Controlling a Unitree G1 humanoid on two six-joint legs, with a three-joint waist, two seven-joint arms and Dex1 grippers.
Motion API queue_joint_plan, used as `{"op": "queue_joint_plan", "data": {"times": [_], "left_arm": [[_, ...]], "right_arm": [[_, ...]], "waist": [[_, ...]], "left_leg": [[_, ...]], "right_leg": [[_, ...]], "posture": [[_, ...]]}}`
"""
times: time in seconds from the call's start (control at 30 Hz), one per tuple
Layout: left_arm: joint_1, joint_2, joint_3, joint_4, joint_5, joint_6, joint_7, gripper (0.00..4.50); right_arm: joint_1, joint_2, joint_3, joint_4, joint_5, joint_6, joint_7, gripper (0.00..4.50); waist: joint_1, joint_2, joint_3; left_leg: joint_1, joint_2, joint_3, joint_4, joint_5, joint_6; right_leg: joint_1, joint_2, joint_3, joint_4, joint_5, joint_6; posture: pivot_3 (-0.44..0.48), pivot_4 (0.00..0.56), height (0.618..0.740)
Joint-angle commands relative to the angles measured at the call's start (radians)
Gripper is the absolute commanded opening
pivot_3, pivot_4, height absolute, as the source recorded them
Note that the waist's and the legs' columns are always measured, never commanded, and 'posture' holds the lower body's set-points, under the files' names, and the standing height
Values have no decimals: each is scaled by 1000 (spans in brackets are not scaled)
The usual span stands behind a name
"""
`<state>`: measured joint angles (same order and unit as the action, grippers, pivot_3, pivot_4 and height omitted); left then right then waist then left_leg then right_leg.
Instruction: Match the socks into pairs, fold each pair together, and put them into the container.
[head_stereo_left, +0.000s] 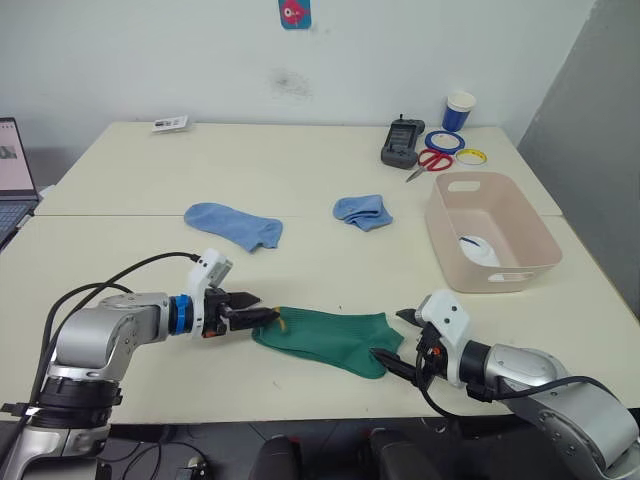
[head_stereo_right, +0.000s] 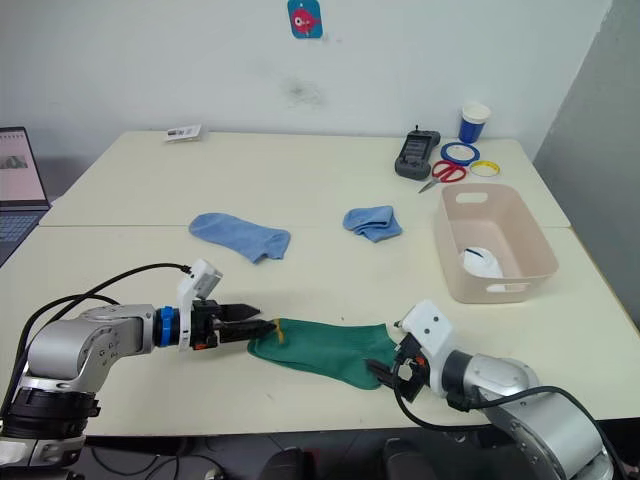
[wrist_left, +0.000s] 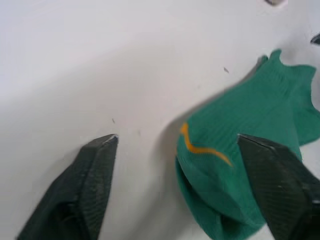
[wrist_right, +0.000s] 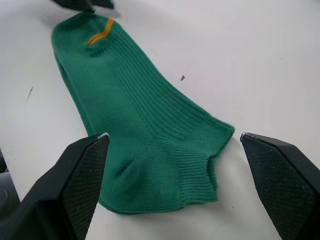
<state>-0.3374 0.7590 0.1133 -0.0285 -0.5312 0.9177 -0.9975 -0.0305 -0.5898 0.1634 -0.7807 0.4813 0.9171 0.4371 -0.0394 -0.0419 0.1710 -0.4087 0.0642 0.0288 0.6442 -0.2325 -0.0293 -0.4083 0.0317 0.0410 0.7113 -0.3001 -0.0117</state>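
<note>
1. green socks (head_stereo_left: 330, 338): lower centre of the frame, flat on the desk (head_stereo_left: 300, 160). they look like two laid one on the other, though the layers cannot be told apart for certain. long axis runs left to right, tilting a little down toward the right. the end with the yellow stripe (wrist_left: 202, 146) points left; the ribbed, curved end points right.
2. left pincer (head_stereo_left: 262, 316): lower left of centre, at the striped end. jaws wide apart, one on either side of the sock edge, holding nothing.
3. right pincer (head_stereo_left: 398, 342): lower right, at the opposite end. jaws spread wide around that end, holding nothing.
4. step in hand, judged: folding the green pair. done well, each pincer would close on both layers at once, low against the desk, then one end would be carried over the other along the long axis, edges kept aligned.
5. blue socks (head_stereo_left: 234, 224), (head_stereo_left: 363, 211): mid frame, lying well apart from each other, not yet paired.
6. container (head_stereo_left: 525, 233): right of the frame, something white (head_stereo_left: 478, 250) inside it.
</note>
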Motion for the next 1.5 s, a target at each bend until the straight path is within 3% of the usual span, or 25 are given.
{"op": "queue_joint_plan", "data": {"times": [0.03, 0.17, 0.27, 0.5, 0.63, 0.87, 1.07, 1.27, 1.4, 1.5], "left_arm": [[-81, 4, 71, 29, -41, -60, -19, 2497], [-100, 85, -65, -47, -19, -113, -188, 1097], [-96, 92, -183, -67, 31, -174, -253, 127], [-147, -3, -304, 28, 127, -277, -240, 0], [-112, -4, -354, 35, 177, -313, -253, 0], [18, 71, -330, -15, 204, -323, -241, 0], [73, 86, -303, 5, 224, -366, -209, 0], [8, 95, -254, -126, 114, -324, -280, 0], [-49, 11, -300, -160, 115, -266, -209, 0], [-22, -1, -342, -150, 166, -294, -194, 0]], "right_arm": [[-8, 6, -20, -43, 5, -46, 13, 4500], [-19, 11, -7, -24, 15, -66, 36, 4500], [-75, 42, 52, 33, -2, -59, 38, 3905], [-198, 119, 187, 192, -50, -44, 57, 1409], [-197, 122, 236, 268, -59, -60, 107, 25], [-103, 0, 221, 180, -69, -31, 146, 25], [-34, -45, 122, 123, -62, -48, 131, 25], [-85, 14, 29, 34, 15, -60, 127, 25], [-189, 81, 114, 154, -85, -85, 68, 25], [-212, 109, 182, 239, -151, -118, 56, 25]], "waist": [[2, -1, 0], [1, -1, 0], [0, 0, 0], [2, 0, 0], [2, 0, 0], [2, 0, 0], [0, 0, -1], [-5, -1, 0], [-3, -1, 0], [-7, -1, 0]], "left_leg": [[0, 0, 0, 0, 0, 0], [0, -1, 1, 0, 0, 0], [0, -1, 1, 0, 0, 0], [0, -2, 1, 0, 0, 0], [-1, -1, 1, 0, 0, 0], [0, 0, 0, 0, 0, 0], [7, 0, 3, -2, 0, 0], [6, 0, 2, -2, 0, 0], [6, 0, 2, -2, 0, 0], [5, -1, 4, -2, 0, 0]], "right_leg": [[0, 0, -1, 0, 0, 0], [0, 0, 0, -1, 0, 0], [0, 0, 1, -1, 0, 0], [0, 2, 0, -1, 0, 0], [0, 2, 1, -1, 0, 0], [0, 1, 0, -1, 0, 0], [5, 0, 3, -1, 0, 0], [3, 2, 2, -1, 0, 1], [4, 1, 2, -1, 0, 1], [4, 1, 4, -2, 0, 1]], "posture": [[0, 150, 732], [0, 150, 732], [0, 150, 732], [0, 150, 732], [0, 150, 732], [0, 150, 732], [0, 150, 732], [0, 150, 732], [0, 150, 732], [0, 150, 732]]}}
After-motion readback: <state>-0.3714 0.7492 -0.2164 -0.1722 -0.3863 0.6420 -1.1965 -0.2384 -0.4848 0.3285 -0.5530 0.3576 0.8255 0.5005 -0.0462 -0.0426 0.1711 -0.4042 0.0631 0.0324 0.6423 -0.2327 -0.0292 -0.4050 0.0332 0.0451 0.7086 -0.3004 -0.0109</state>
